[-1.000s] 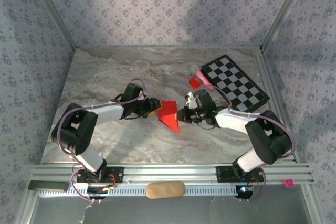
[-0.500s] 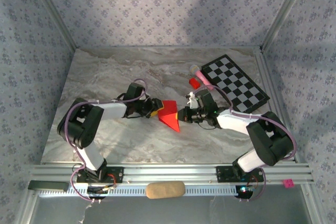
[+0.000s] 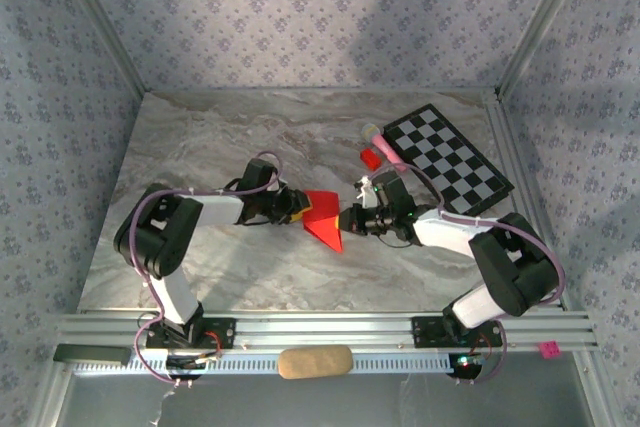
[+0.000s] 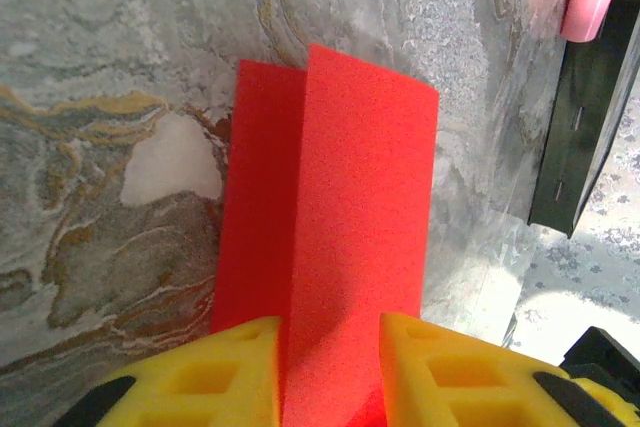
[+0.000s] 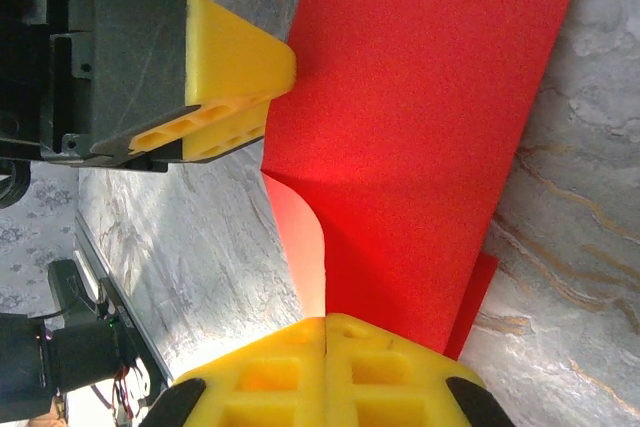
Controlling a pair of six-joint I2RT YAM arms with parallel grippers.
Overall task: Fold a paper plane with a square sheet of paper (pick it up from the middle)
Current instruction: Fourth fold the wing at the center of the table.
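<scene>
Marble-patterned grey tabletop carries everything. At the left, the left gripper lies low, reaching toward the middle. In the left wrist view its yellow fingers stand slightly spread, with a raised fold of the creased sheet of thin bright red paper running between them; whether they touch it I cannot tell.

The paper sits at the centre of the tabletop, between the two grippers, narrowing to a point toward the near edge. Below it, on the front rail, lies a tan oval pad.

Just right of the paper, the right gripper has its yellow fingers pressed together on the paper's curled edge.

Farther back on the right sit a small red block, a pink object close beside it, and a black-and-white chequered board, all apart from the paper.
</scene>
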